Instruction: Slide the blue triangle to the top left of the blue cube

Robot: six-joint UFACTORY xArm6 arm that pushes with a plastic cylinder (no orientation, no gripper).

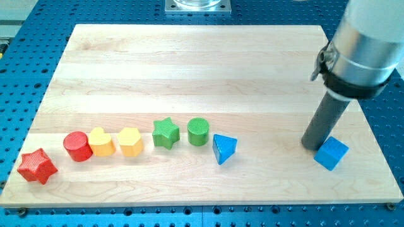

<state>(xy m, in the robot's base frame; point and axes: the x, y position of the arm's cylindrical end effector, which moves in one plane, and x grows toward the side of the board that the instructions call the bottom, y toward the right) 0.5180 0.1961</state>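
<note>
The blue triangle (224,149) lies on the wooden board (189,63) near the view's bottom, right of centre. The blue cube (331,154) sits further to the view's right, near the bottom right of the board. My tip (312,145) rests on the board just to the left of the blue cube, touching or almost touching its upper left side. The tip is well to the right of the blue triangle.
A row of blocks runs left from the blue triangle: a green cylinder (198,132), a green star (166,133), a yellow hexagon (130,141), a yellow heart (101,141), a red cylinder (77,146) and a red star (37,166). The arm's grey body (363,44) hangs over the board's right edge.
</note>
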